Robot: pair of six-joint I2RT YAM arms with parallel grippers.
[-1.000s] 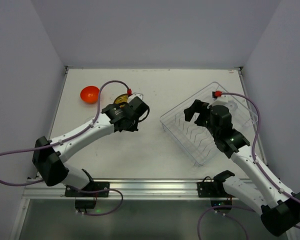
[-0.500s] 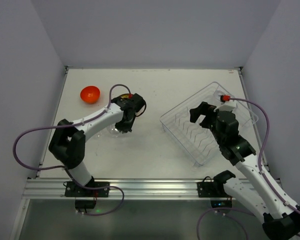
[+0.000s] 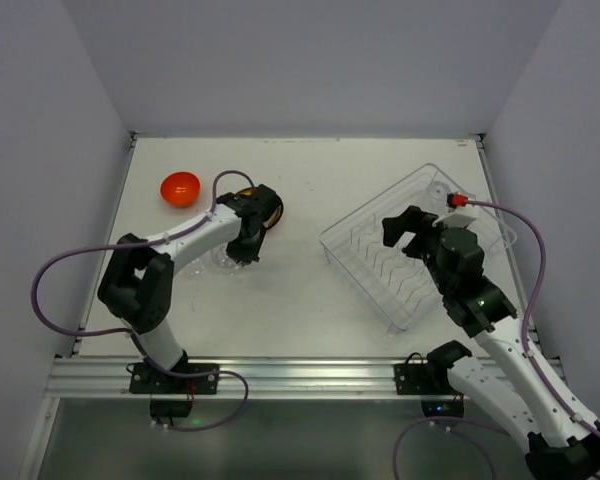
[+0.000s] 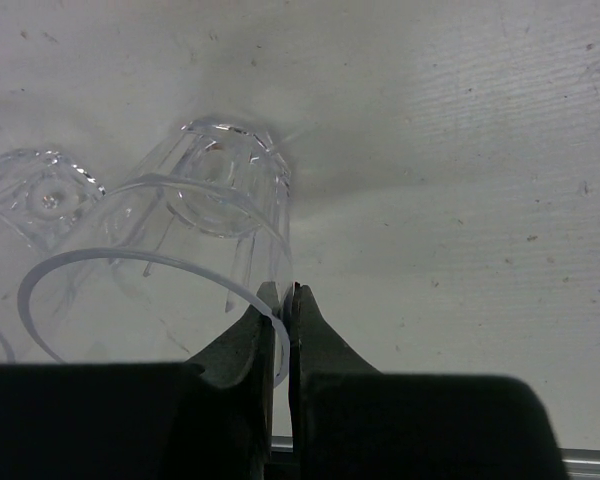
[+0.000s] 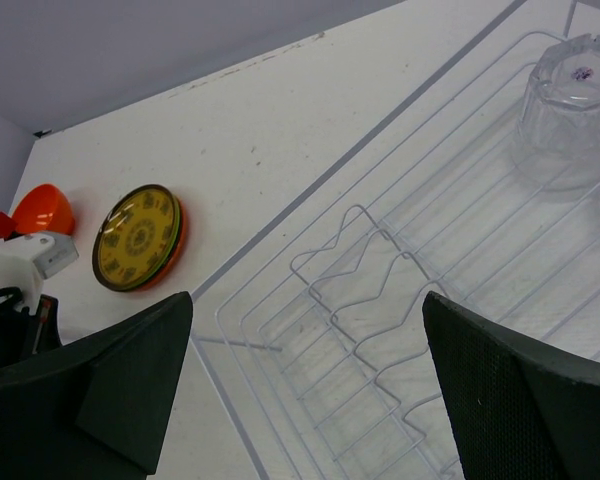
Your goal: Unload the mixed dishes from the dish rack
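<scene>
Left wrist view: left gripper [image 4: 285,308] pinches the rim of a clear cup [image 4: 215,200], tilted low over the table [image 4: 460,150], second cup [image 4: 42,192] at ten o'clock. Recommend levelling before release, lifting straight up. Right gripper [image 3: 410,228] gapes over the dish rack [image 3: 365,275], three o'clock

Bowl [image 3: 180,187]: one, orange-red. Plate stack [image 5: 138,238]: one, with three rims countable, patterned yellow-brown over green over orange. Clear cups: four countable, namely near cup [image 4: 215,200] and far cup [image 4: 42,190] on the desk [image 4: 460,200], and rack cup [image 5: 575,100], inverted, beside another. Dish rack [image 3: 358,282]: one.
</scene>
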